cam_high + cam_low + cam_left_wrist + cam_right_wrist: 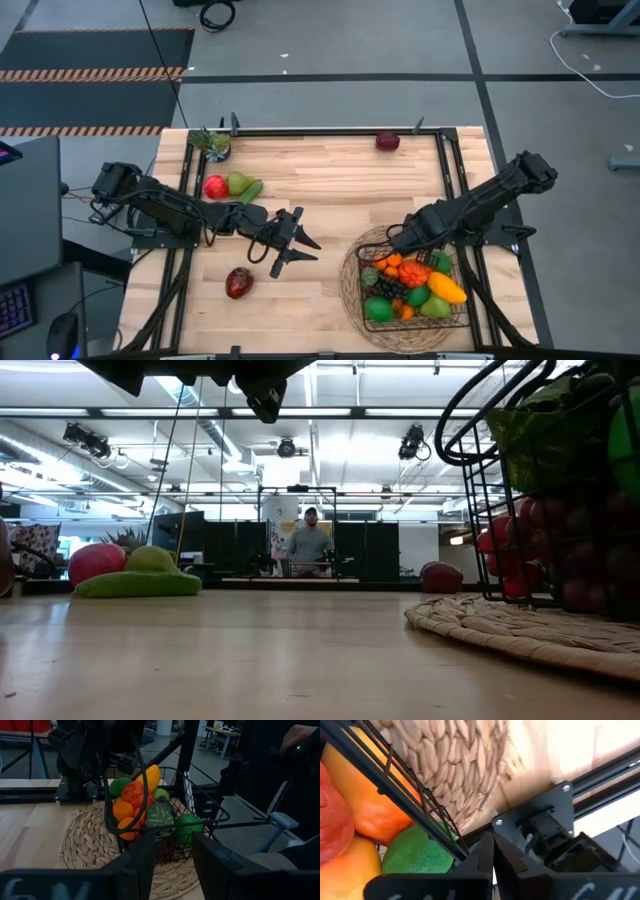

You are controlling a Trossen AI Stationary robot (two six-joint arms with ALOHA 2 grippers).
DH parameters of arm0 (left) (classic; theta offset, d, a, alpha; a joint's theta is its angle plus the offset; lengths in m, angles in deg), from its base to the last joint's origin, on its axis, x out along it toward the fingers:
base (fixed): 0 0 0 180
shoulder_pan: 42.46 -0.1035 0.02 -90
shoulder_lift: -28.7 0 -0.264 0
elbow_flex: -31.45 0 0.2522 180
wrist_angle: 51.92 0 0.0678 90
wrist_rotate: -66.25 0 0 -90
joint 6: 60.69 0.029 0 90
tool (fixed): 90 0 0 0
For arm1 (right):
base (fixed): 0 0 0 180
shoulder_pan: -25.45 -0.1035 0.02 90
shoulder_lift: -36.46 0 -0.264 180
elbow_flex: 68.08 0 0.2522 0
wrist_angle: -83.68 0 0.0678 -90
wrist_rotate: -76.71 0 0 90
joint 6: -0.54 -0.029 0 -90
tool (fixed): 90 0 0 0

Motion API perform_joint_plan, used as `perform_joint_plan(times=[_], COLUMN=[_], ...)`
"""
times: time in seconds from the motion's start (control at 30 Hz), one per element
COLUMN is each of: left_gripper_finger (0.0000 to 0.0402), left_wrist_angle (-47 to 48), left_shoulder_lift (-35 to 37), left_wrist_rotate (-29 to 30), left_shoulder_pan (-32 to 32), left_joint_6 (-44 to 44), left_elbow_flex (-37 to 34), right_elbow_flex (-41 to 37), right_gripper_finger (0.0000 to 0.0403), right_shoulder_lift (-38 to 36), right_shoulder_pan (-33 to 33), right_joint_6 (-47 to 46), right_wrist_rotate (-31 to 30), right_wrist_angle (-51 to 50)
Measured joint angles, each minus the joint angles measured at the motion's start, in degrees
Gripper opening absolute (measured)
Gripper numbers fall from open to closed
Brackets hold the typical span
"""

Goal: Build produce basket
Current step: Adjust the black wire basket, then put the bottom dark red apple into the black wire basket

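Grey floor, striped mat, ceiling strip lights, person at far desk.

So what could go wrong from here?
The right pincer is shut at the basket rim, so pulling away might drag or tip it on the woven mat. The basket is already heaped, so more produce may roll off. The left pincer is empty, open above bare table.

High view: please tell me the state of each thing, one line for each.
Basket: on the mat, filled with produce.
Mat: flat under the basket.
Left gripper: open, empty, above the table.
Right gripper: shut, at the basket's rim.
Dark red fruit: loose on the table.
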State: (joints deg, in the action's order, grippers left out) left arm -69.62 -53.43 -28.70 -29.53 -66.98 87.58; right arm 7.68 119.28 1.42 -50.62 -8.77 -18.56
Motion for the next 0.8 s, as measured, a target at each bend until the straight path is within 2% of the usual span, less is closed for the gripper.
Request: perform_joint_plan(times=[0.13, 0.27, 0.47, 0.63, 0.73, 0.8], left_gripper_finger=[0.0132, 0.0132, 0.0132, 0.0132, 0.0132, 0.0132], left_wrist_angle=[0.0, 0.0, -0.8, -0.5, 2.9, 7.5], left_shoulder_lift=[0.0, 0.0, 0.0, 0.0, 0.4, 2.1], left_wrist_rotate=[0.0, 0.7, 7.3, 12.1, 14.4, 17.2], left_shoulder_pan=[0.0, 0.0, 0.0, -0.1, -0.8, -1.7], left_joint_6=[0.0, 0.8, 2.5, 2.2, 0.3, -1.6], left_elbow_flex=[0.0, 0.0, 0.0, 0.0, 0.0, 0.0], right_elbow_flex=[0.0, 0.0, 0.2, 3.5, 6.3, 7.0], right_gripper_finger=[0.0009, 0.0023, 0.0013, 0.0005, 0.0011, 0.0017], right_shoulder_lift=[0.0, 0.0, -0.4, -0.4, -0.4, -0.5], right_shoulder_pan=[-1.2, -2.0, -4.3, -7.2, -8.7, -9.5], right_joint_6=[-1.7, -4.4, -8.4, -13.7, -16.6, -16.9], right_wrist_rotate=[-0.4, -3.8, -6.1, -14.7, -24.4, -32.3], right_wrist_angle=[-0.3, -1.4, -0.7, -1.5, -0.1, 4.7])
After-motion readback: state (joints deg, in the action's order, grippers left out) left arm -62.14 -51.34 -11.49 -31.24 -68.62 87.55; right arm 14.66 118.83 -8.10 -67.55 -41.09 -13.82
